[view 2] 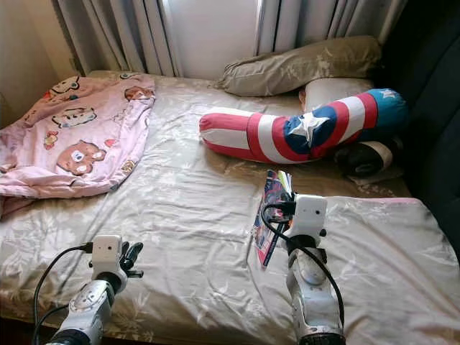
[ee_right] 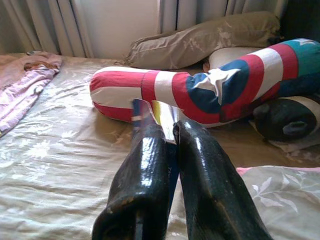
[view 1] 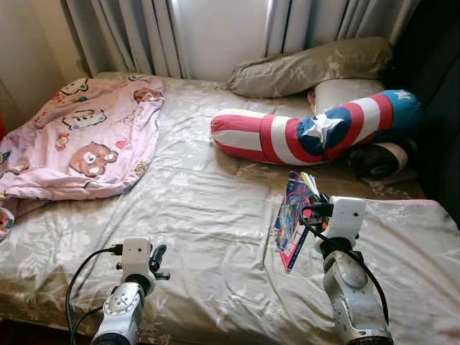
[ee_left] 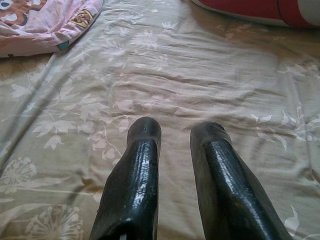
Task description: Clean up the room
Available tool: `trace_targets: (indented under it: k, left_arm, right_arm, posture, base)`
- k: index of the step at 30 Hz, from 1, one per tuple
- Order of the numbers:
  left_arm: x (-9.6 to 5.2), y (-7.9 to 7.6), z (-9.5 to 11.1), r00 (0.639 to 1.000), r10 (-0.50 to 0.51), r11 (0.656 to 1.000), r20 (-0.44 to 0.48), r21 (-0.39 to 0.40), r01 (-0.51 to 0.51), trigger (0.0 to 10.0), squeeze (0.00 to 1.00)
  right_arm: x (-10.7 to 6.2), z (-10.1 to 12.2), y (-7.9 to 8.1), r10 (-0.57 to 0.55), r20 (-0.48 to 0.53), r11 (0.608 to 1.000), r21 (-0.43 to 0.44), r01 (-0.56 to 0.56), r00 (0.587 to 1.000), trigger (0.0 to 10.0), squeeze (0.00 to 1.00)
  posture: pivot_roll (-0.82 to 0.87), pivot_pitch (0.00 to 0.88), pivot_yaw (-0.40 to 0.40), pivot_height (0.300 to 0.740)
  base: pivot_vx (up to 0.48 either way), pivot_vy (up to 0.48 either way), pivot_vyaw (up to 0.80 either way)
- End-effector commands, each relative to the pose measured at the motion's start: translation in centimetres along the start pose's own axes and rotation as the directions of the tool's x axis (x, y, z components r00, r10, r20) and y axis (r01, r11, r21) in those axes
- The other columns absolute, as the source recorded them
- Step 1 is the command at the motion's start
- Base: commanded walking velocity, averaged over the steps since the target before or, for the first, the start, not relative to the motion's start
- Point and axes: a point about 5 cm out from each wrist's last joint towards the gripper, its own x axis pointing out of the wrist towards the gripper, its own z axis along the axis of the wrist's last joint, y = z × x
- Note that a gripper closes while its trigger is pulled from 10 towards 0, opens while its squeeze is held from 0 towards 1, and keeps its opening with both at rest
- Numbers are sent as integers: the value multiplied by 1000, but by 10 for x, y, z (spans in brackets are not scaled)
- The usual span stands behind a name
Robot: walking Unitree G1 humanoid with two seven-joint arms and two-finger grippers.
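A thin, colourful book (view 1: 293,215) stands on edge, tilted, well above the beige floral bed sheet (view 1: 201,208) at the right. My right gripper (view 1: 313,210) is shut on the book's edge. In the right wrist view the book (ee_right: 161,112) sticks out past the two black fingertips (ee_right: 150,145). Well above the sheet near the bed's front left, my left gripper (view 1: 157,256) is open. Nothing lies between its fingers (ee_left: 142,150) but bare sheet.
A crumpled pink cartoon blanket (view 1: 79,136) covers the bed's far left. A red, white and blue star bolster (view 1: 309,133) lies across the far right. Behind it is an olive pillow (view 1: 309,66), and under the bolster's right end, in front, is a black-and-white cushion (view 1: 381,158). Curtains (view 1: 129,36) hang behind the bed.
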Motion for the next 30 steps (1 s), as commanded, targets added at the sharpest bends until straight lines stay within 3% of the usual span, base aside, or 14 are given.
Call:
trace_targets:
  k: [1,19,26,30]
  left_arm:
    - [1,0,2,1000,10,1000,12,-19,-10,10000,0]
    - [-1,4,3,999,33,999,33,-35,-32,10000,0]
    - [-1,2,24,983,32,998,179,-56,-23,10000,0]
    - [-2,3,27,979,39,998,202,-63,-27,10000,0]
  right_arm:
    - [4,5,0,-1,11,1000,-15,1,1000,10000,0]
    - [2,5,2,12,20,1000,-3,-12,1000,10000,0]
    - [0,6,3,31,40,1000,6,-31,999,10000,0]
    - [0,3,2,31,15,999,-24,-30,999,10000,0]
  posture:
    - [11,22,-41,718]
    - [11,68,-45,704]
    - [8,70,-46,674]
    - [9,72,-47,674]
  base:
    - [0,0,0]
    - [0,0,0]
    - [0,0,0]
    - [0,0,0]
